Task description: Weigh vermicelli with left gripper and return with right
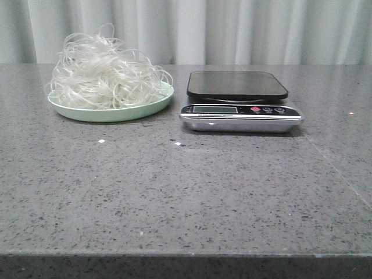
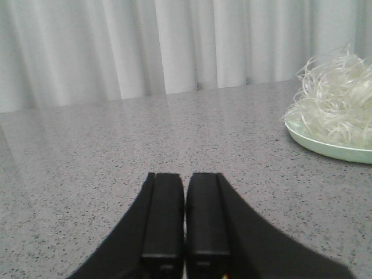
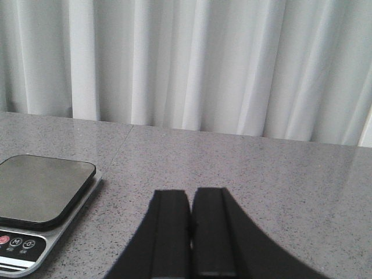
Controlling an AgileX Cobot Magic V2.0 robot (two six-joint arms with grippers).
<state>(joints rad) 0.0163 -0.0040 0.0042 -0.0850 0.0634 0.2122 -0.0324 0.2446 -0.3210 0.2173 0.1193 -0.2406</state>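
The vermicelli (image 1: 104,70) is a fluffy nest of thin white strands heaped on a pale green plate (image 1: 110,110) at the back left of the table. It also shows in the left wrist view (image 2: 337,104), off to one side of my left gripper (image 2: 185,177). That gripper is shut and empty, low over bare table, well apart from the plate. A kitchen scale (image 1: 238,102) with a black platform stands just right of the plate. My right gripper (image 3: 191,195) is shut and empty, beside the scale (image 3: 40,197). Neither gripper shows in the front view.
The grey speckled table (image 1: 186,192) stretches from the plate and scale to its front edge (image 1: 186,254). White curtains (image 1: 232,29) hang behind the table. A few small white crumbs (image 1: 102,141) lie in front of the plate.
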